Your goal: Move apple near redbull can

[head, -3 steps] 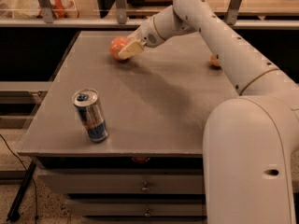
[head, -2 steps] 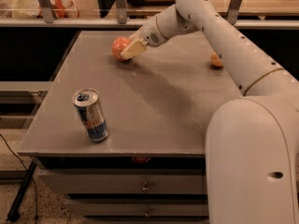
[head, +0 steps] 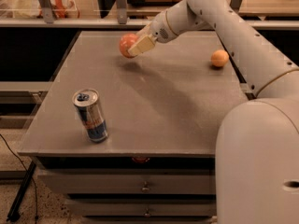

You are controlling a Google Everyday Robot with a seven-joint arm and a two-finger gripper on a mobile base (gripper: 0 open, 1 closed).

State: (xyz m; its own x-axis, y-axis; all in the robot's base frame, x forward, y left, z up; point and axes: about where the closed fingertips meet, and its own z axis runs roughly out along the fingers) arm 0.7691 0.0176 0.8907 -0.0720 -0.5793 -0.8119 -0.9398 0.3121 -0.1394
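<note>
At the near left of the flat grey tabletop, the slim silver and blue redbull can is seen standing; the white robot body is cut off by the right edge; farther back, the round reddish-orange apple is clasped in the cream two-finger gripper, raised above its shadow, well apart from the can; its right side is hidden by a finger; a small plain orange fruit is seen far right.
</note>
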